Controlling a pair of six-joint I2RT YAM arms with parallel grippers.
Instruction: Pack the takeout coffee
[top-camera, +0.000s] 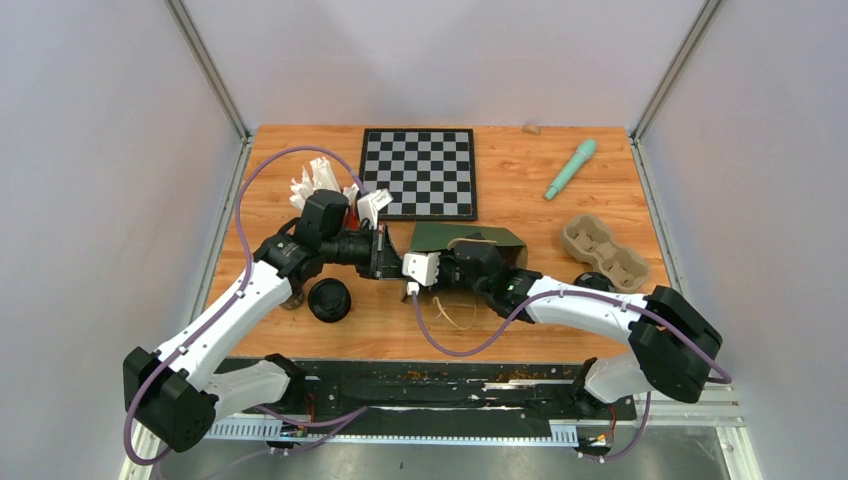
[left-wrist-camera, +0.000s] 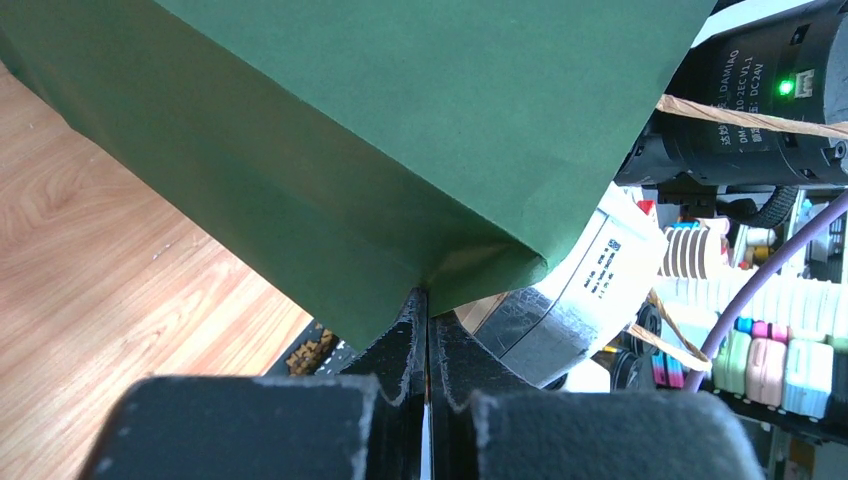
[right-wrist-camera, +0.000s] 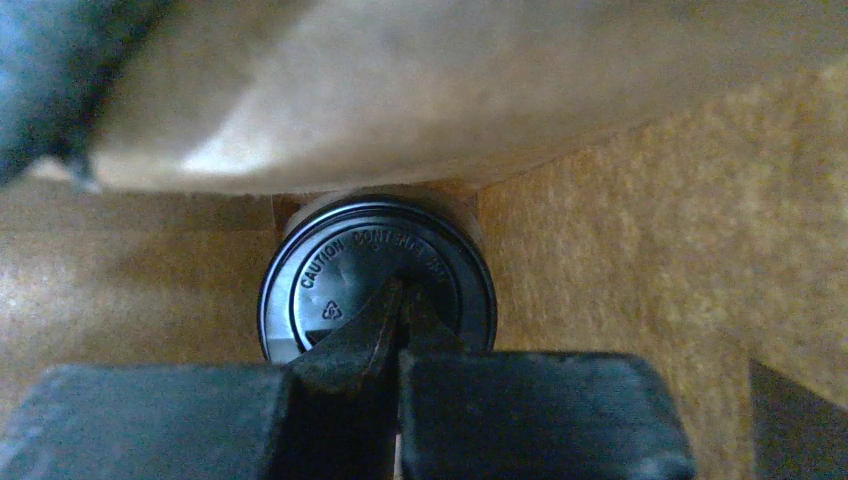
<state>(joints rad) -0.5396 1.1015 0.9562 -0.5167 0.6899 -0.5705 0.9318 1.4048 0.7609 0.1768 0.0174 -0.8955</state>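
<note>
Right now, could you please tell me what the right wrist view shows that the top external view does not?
Only the right wrist view shows the brown inside of the paper bag, where a black coffee cup lid sits deep in and the right arm's jaws are closed together over it. Only the top external view shows a second lidded cup beside the left arm, the pulp carrier and the checkerboard. Both show the bag, but only the top external view shows its green outside.

One cup (right-wrist-camera: 340, 260) in the bag (left-wrist-camera: 400, 130), dead ahead of right gripper (right-wrist-camera: 402, 295); second cup (top-camera: 329, 299) on table (top-camera: 520, 170), back beside left gripper (left-wrist-camera: 428, 300).
</note>
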